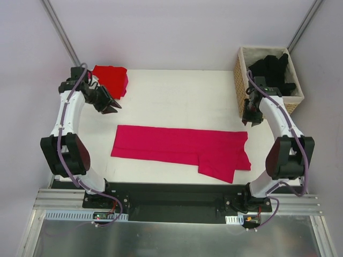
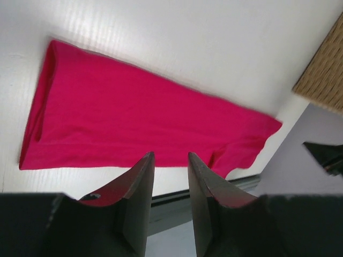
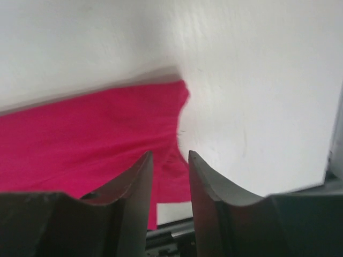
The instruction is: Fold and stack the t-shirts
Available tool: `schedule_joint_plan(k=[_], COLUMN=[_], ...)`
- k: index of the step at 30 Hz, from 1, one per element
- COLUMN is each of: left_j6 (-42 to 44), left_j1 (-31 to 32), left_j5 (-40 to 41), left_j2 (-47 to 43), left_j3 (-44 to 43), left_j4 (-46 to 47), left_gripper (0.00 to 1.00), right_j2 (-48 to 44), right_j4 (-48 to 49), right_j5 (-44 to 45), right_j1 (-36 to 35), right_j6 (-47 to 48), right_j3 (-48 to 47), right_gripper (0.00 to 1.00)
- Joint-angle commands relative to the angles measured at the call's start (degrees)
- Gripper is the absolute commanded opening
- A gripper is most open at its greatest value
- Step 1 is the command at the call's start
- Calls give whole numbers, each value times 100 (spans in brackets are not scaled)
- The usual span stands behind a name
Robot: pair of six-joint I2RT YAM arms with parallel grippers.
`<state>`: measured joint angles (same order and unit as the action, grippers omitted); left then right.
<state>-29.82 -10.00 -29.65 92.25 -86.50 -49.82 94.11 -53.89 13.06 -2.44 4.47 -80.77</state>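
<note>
Arms hang over the bench [image 1: 177,96], left fingers [image 1: 111,108] near its far-left corner, right fingers [image 1: 250,119] near its right edge, both parted, empty.

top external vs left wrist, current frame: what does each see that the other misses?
Only top external: the folded red t-shirt at the far left corner, and the black t-shirts piled inside the basket.
Only left wrist: the left gripper close up, jaws apart with nothing between them.
Both: the magenta t-shirt lying as a long folded strip on the white table, plus part of the basket's wicker wall.
</note>
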Motion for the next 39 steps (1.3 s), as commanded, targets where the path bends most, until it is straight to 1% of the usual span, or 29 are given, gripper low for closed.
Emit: schedule_joint_plan(k=[1, 2, 3, 4, 6, 8, 9, 11, 12, 13, 14, 16, 17, 19, 20, 22, 23, 26, 29, 33, 36, 39], left_j6=[1065, 1197, 1416, 1505, 1742, 1778, 1743, 1691, 1603, 1550, 1515, 1304, 1251, 1102, 1067, 952, 891, 803, 750, 697, 697, 671], left_j1=[812, 937, 973, 1217, 1377, 1544, 1606, 1790, 1852, 1913, 1975, 2019, 2028, 2090, 2107, 2134, 2134, 2151, 2160, 2195, 2204, 2213], left_j5=[-148, -7, 133, 231, 598, 819, 951, 1302, 1443, 1618, 1681, 1787, 1900, 2164, 2417, 2682, 2884, 2930, 2869, 2588, 2359, 2060], left_j2=[-83, -119, -145, -180, -163, -49, -5, 118, 162, 205, 232, 241, 241, 258, 276, 233, 215, 92, 162, 250, 311, 521], left_j3=[-17, 53, 237, 343, 693, 923, 1133, 1310, 1468, 1539, 1600, 1759, 1820, 1944, 1987, 2066, 2145, 2365, 2462, 2541, 2585, 2621], left_j4=[-194, -221, -221, -221, -221, -221, -221, -212, -195, -99, -28, 226, 314, 456, 517, 596, 675, 999, 1202, 1536, 1730, 2011], left_gripper=[31, 31, 31, 31, 31, 29, 28, 24, 22, 16, 13, 4, 0, 0, 0, 0, 0, 0, 0, 0, 0, 0], right_j2=[-936, -1025, -1113, -1296, -1403, -1386, -1351, -1316, -1229, -1150, -1097, -938, -877, -675, -613, -551, -542, -385, 107, 336, 547, 846], right_j4=[783, 914, 967, 1003, 1047, 951, 924, 924, 941, 976, 1046, 1126, 1117, 969, 907, 766, 748, 722, 643, 792, 880, 670], right_j5=[-1610, -2049, -2210, -2281, -2614, -2791, -2817, -2634, -2598, -2546, -2493, -2362, -1969, -1537, -952, -412, 8, 810, 1111, 1208, 1225, 1287], right_j1=[-90, -116, -160, -274, -415, -669, -792, -1231, -1346, -1565, -1645, -1847, -1883, -1918, -1927, -1936, -1936, -1962, -1962, -2024, -2059, -2085], right_j6=[230, 230, 256, 256, 265, 256, 274, 247, 230, 186, 73, -42, -234, -402, -429, -657, -684, -877, -974, -1071, -1080, -1097], right_j3=[315, 438, 614, 902, 1220, 1616, 1730, 2037, 2117, 2153, 2206, 2215, 2171, 2110, 2083, 2039, 2057, 2162, 2154, 2136, 1987, 1662], right_gripper=[37, 36, 36, 35, 34, 30, 21, 14, 6, 3, 1, 1, 1, 1, 1, 1, 1, 1, 1, 1, 1, 1])
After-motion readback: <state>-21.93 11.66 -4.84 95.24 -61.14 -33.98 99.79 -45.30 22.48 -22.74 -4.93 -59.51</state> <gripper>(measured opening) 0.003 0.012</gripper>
